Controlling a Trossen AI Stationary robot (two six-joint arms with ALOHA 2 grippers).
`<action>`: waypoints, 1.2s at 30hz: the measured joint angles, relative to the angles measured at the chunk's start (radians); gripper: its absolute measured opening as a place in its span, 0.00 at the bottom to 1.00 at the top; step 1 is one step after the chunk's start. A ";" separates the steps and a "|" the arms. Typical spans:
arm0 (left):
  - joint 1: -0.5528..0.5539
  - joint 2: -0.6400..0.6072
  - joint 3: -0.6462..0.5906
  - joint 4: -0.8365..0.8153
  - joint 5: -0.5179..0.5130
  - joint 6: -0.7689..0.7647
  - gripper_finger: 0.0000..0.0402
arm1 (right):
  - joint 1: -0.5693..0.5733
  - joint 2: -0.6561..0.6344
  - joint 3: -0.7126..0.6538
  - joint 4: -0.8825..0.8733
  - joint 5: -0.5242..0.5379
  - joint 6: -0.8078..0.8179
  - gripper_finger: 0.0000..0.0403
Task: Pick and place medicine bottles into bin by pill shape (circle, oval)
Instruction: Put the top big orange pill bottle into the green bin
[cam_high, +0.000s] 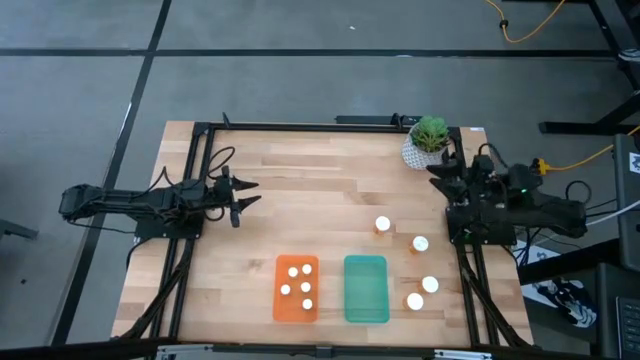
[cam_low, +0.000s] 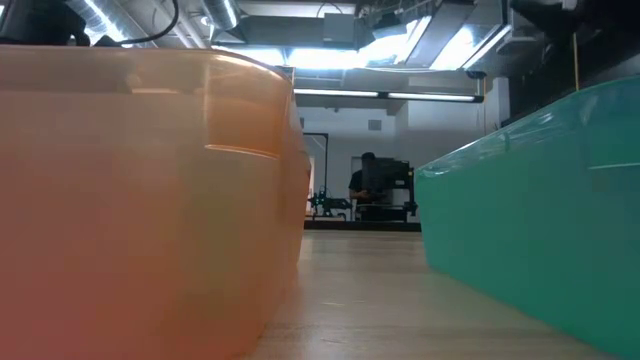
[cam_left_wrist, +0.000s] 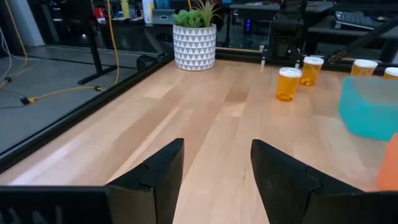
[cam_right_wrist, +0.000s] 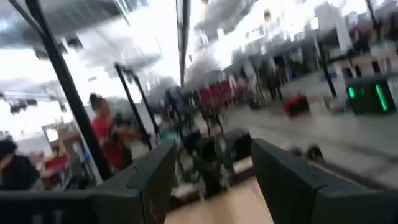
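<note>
Four amber bottles with white caps stand on the wooden table at the right: (cam_high: 382, 224), (cam_high: 420, 243), (cam_high: 430, 284), (cam_high: 414, 300). Several tiny white round discs lie in the orange tray (cam_high: 281, 310). The teal tray (cam_high: 366, 288) beside it holds nothing. My left gripper (cam_high: 240, 200) is open and empty above the table's left part; its wrist view (cam_left_wrist: 217, 168) looks across at the amber bottles (cam_left_wrist: 288, 83). My right gripper (cam_high: 441, 172) is open and empty at the table's right edge, next to the plant pot; its wrist view (cam_right_wrist: 214, 180) looks into the room.
A white patterned pot with a green plant (cam_high: 427, 140) stands at the far right corner, close to my right gripper. A black frame (cam_high: 200, 130) runs along the table's edges. The low view shows the orange tray wall (cam_low: 140, 190), the teal wall (cam_low: 540, 210) and a person far behind.
</note>
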 joint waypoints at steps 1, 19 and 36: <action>0.000 0.000 0.000 0.000 0.000 0.000 0.45 | 0.000 0.017 0.053 -0.088 -0.002 0.016 0.53; 0.000 0.000 0.000 0.000 0.000 -0.001 0.45 | 0.000 0.733 0.687 -1.030 0.048 0.064 0.53; 0.000 0.000 0.000 0.000 0.000 -0.001 0.45 | 0.000 1.023 0.687 -1.047 0.088 0.176 0.53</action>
